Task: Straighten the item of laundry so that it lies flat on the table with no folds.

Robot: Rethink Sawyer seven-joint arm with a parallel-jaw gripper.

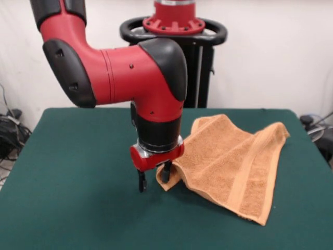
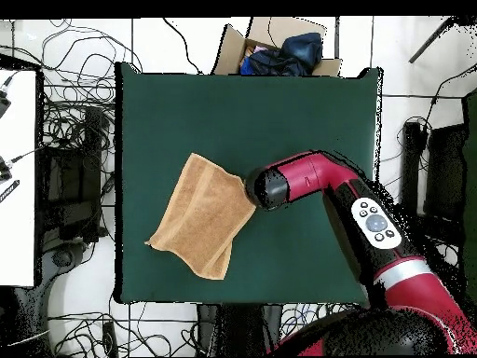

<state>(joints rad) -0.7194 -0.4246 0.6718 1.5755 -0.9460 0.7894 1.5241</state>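
Front view has my gripper low over the table, just left of centre in the frame, pointing straight down. My two dark fingers stand apart, spread and gripping nothing; the right-hand one sits against the left corner of the towel, the other over bare green felt. The towel lies right of centre, its corner by my finger raised and curled, its far edge humped, and a woven band running down toward its lower right tip. From overhead, the towel shows as a slanted four-sided shape left of centre on the table, with my red wrist covering its right corner.
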